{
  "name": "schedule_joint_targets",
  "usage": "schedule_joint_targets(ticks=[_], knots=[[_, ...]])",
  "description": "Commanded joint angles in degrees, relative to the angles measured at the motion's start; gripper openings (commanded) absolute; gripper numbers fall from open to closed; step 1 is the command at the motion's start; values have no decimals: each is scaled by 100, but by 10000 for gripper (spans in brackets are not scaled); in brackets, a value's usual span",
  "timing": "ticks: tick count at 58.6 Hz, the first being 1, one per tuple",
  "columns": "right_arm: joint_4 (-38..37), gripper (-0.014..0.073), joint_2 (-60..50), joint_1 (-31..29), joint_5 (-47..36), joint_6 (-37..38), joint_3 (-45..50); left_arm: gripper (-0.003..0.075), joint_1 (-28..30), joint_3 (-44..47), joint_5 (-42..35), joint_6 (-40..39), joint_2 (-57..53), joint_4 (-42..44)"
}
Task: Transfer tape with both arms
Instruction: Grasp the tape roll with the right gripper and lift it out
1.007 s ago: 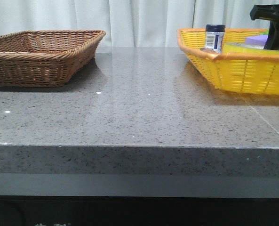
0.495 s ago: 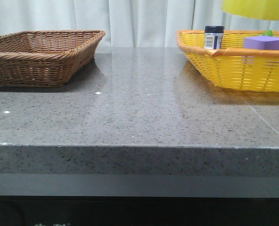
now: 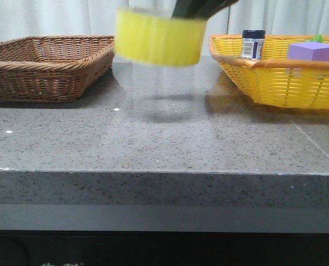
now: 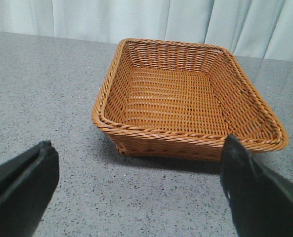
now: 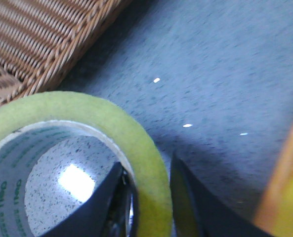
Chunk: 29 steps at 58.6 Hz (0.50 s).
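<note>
The yellow tape roll (image 3: 160,40) hangs in the air above the middle of the table, blurred by motion, between the two baskets. My right gripper (image 3: 200,8) comes in from the top and is shut on the roll's wall. In the right wrist view the tape (image 5: 111,129) shows its white core with green lettering, with one finger inside the ring and one outside; that gripper (image 5: 153,190) pinches the wall. My left gripper (image 4: 139,173) is open and empty over the table, just in front of the brown wicker basket (image 4: 186,94). It does not show in the front view.
The brown wicker basket (image 3: 47,64) stands at the back left, empty. A yellow basket (image 3: 281,72) at the back right holds a dark-capped jar (image 3: 253,44) and a purple block (image 3: 313,52). The table's front edge (image 3: 164,173) runs across the view.
My right gripper has lifted the tape out of the yellow basket and carried it left, from the top right to above the table's middle.
</note>
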Motion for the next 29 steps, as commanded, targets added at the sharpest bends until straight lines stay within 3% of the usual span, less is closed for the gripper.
schedule_joint_targets(ticks=[1, 29], knots=[[86, 35, -46, 60, -375, -49, -189, 652, 5, -237, -503, -21, 41, -50], [15, 62, 311, 69, -14, -49, -189, 652, 5, -237, -503, -21, 41, -50]])
